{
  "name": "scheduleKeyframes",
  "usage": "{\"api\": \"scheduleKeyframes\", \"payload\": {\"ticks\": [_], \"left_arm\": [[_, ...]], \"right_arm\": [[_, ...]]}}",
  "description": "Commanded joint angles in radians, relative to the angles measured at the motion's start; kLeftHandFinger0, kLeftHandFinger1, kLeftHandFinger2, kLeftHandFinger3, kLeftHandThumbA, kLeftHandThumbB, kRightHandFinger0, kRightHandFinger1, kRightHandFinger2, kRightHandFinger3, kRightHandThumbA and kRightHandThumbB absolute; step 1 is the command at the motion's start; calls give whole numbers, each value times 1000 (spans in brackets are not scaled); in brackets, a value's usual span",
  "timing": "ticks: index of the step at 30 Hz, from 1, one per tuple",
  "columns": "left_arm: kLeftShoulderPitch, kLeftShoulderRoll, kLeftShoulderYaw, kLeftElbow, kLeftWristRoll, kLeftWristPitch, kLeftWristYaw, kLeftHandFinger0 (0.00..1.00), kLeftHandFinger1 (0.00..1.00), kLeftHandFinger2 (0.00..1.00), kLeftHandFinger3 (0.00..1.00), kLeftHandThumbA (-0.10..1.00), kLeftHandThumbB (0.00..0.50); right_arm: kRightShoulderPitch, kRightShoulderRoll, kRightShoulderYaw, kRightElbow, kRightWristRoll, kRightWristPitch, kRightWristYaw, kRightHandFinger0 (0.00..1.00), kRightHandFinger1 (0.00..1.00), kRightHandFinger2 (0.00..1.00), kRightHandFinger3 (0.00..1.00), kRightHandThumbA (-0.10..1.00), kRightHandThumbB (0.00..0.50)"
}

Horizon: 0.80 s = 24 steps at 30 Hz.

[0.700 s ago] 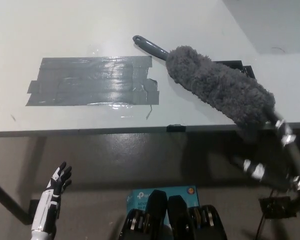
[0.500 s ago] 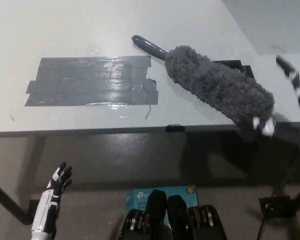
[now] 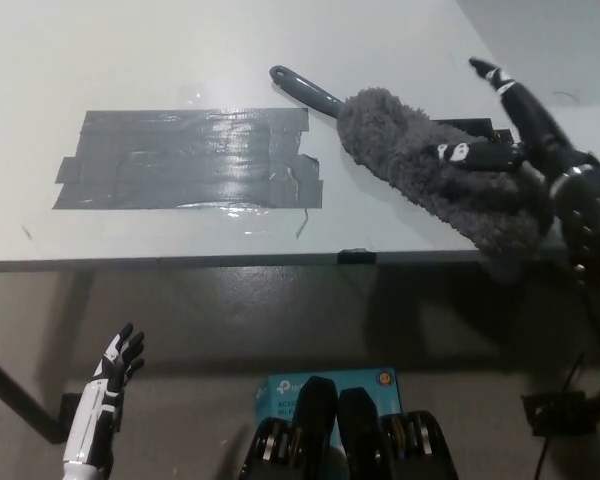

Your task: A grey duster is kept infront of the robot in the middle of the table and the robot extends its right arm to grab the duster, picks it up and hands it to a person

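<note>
Duster [image 3: 435, 170]: I see it lying slantwise on the table's [image 3: 130, 60] right near edge.
Right hand [image 3: 520, 140]: over the fluffy head, fingers spread, not grasping.
Left hand [image 3: 115, 365]: resting low left, released.

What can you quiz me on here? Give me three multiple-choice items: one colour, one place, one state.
1. The duster is:
A red
B grey
C yellow

2. The left hand is:
A low, below the table edge
B flat on the tabletop
C on the duster

3. The right hand is:
A shut on the duster's handle
B out of view
C open over the duster's fluffy head

Key:
1 B, as the fluff and handle are both grey.
2 A, as it shows at the lower left, under the edge.
3 C, as its fingers are spread apart and not closed on anything.
</note>
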Motion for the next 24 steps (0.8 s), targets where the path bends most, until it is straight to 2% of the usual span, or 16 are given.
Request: {"api": "scheduleKeyframes", "payload": {"ticks": [1, 5, 9, 11, 13, 18, 19, 20, 21, 22, 23, 24], "left_arm": [[-14, 15, 2, -15, 10, -47, 1, 1000, 1000, 1000, 1000, 1000, 415], [-11, 10, 2, -20, 11, -36, 4, 1000, 1000, 1000, 1000, 1000, 423], [-17, 13, 2, -23, 9, -40, -1, 1000, 1000, 1000, 1000, 1000, 420], [-19, 15, 0, -30, 19, -33, 1, 1000, 1000, 1000, 1000, 1000, 419], [-20, 14, 2, -32, 17, -32, 1, 1000, 1000, 1000, 1000, 1000, 420], [-25, 13, 4, -23, 11, -40, -1, 1000, 1000, 1000, 1000, 1000, 427], [-26, 12, 4, -25, 14, -35, 1, 1000, 1000, 1000, 1000, 1000, 430], [-27, 12, 4, -26, 15, -33, 1, 1000, 1000, 1000, 1000, 1000, 432], [-26, 12, 4, -27, 14, -30, 1, 1000, 1000, 1000, 1000, 1000, 433], [-25, 13, 5, -28, 13, -28, 0, 1000, 1000, 1000, 1000, 1000, 431], [-25, 13, 5, -29, 15, -28, 1, 1000, 1000, 1000, 1000, 1000, 430], [-24, 12, 5, -31, 16, -27, 2, 1000, 1000, 1000, 1000, 1000, 431]], "right_arm": [[-122, 37, 27, 178, -31, 12, -3, 1000, 1000, 1000, 1000, 970, 437], [-170, 76, 60, 317, -44, 21, -5, 1000, 1000, 1000, 1000, 1000, 424], [-191, 97, 73, 382, -44, 22, -4, 1000, 1000, 1000, 1000, 986, 415], [-203, 104, 86, 431, -49, 7, 3, 1000, 1000, 1000, 1000, 997, 457], [-211, 107, 117, 459, -73, 4, 17, 1000, 1000, 1000, 1000, 1000, 479], [-214, 97, 183, 470, -105, 21, 70, 1000, 1000, 1000, 1000, 992, 500], [-221, 92, 212, 475, -124, 33, 96, 1000, 1000, 1000, 1000, 913, 495], [-225, 90, 226, 477, -131, 38, 107, 1000, 1000, 1000, 1000, 907, 496], [-230, 87, 251, 475, -145, 53, 130, 1000, 1000, 1000, 1000, 842, 482], [-236, 89, 267, 481, -151, 75, 147, 1000, 1000, 1000, 1000, 642, 463], [-235, 93, 266, 502, -146, 81, 134, 802, 937, 1000, 1000, 151, 380], [-233, 90, 293, 526, -172, 64, 115, 626, 821, 959, 1000, -5, 351]]}}
